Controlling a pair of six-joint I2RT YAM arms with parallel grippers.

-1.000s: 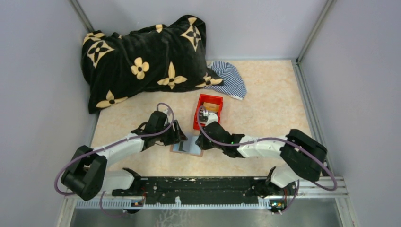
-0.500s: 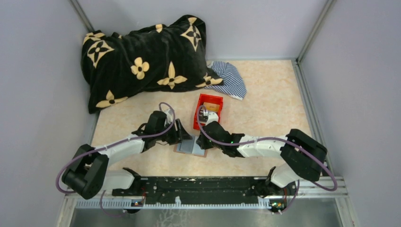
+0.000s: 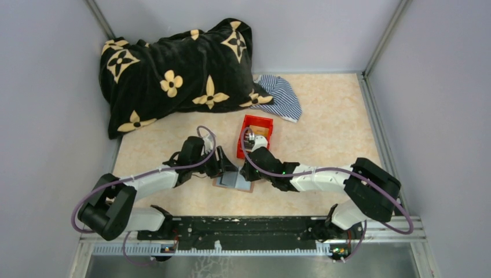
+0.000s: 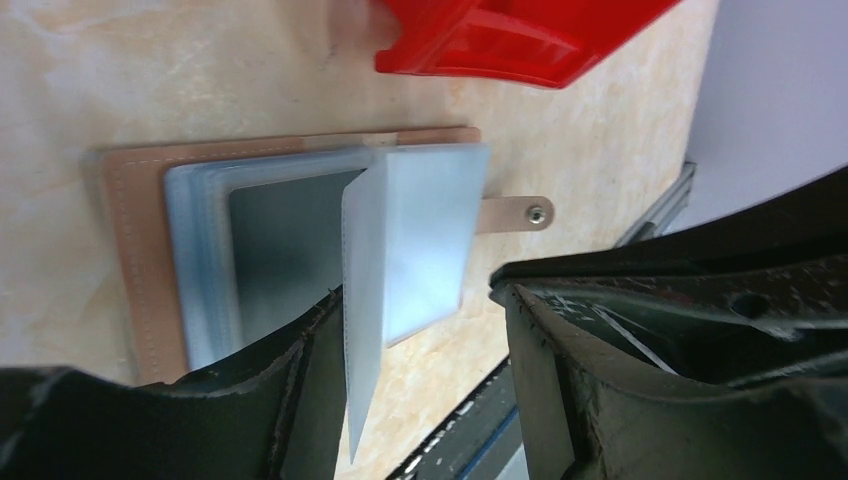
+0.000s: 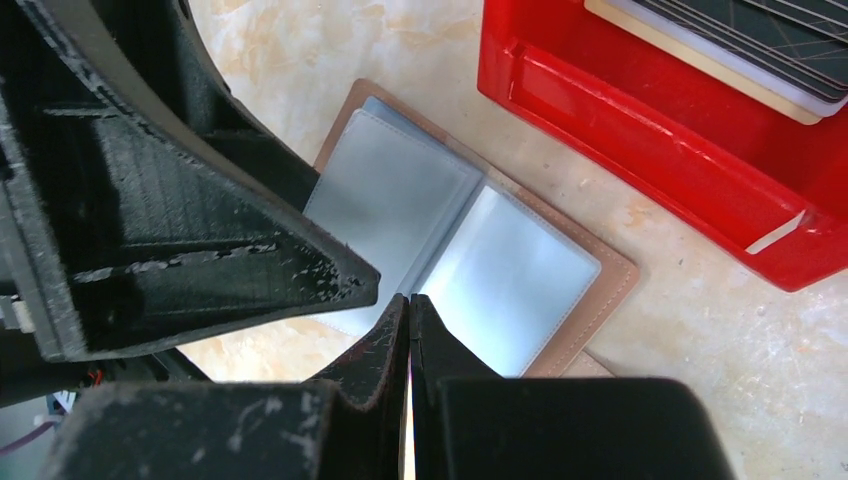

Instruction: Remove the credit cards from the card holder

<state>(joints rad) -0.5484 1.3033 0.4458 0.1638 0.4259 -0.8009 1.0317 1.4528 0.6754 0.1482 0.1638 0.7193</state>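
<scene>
Card holder [image 3: 234, 181] tan-brown, grey-blue inside; bin [image 3: 257, 123] red. Blanket [image 3: 173, 69] black with cream flowers; cloth [image 3: 282, 98] blue-white striped.

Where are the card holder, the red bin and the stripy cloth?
card holder [image 4: 125, 250], left wrist view, on its brown border.
red bin [image 5: 650, 140], right wrist view, on its near wall.
stripy cloth [image 3: 282, 97], top view, on its middle.

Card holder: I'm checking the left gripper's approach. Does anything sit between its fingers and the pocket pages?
Nothing visible. The left gripper is open astride a raised page of the card holder; the red bin lies beyond it.
</scene>
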